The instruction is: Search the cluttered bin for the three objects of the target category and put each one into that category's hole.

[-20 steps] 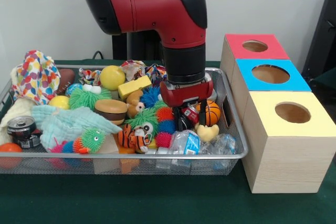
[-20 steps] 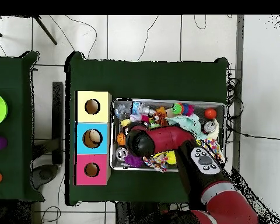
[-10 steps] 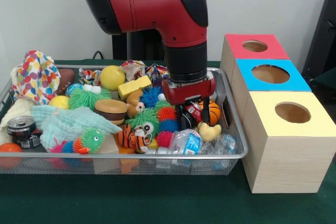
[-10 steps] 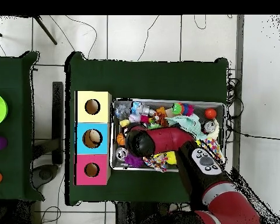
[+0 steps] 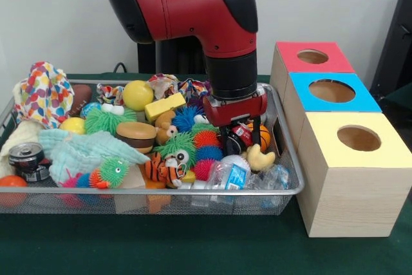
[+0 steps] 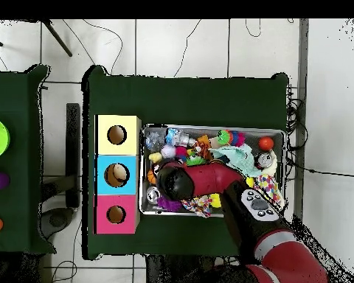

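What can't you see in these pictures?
- Whether the gripper grips anything: in the front view toys crowd round it; overhead the arm covers it.
- Inside the red hole and yellow hole: only dark in the front view, too small overhead.
- The can: its label is too small to read.
- The bin floor: toys cover it in both views.

Bin [image 5: 283, 188] on the counter [image 5: 193, 249], three boxes [image 5: 347, 159] in a row just right of it, can [image 5: 24, 158] at bin's left end, bottle [image 5: 226, 175] against its front wall, arm [image 5: 219, 37] above the right half.
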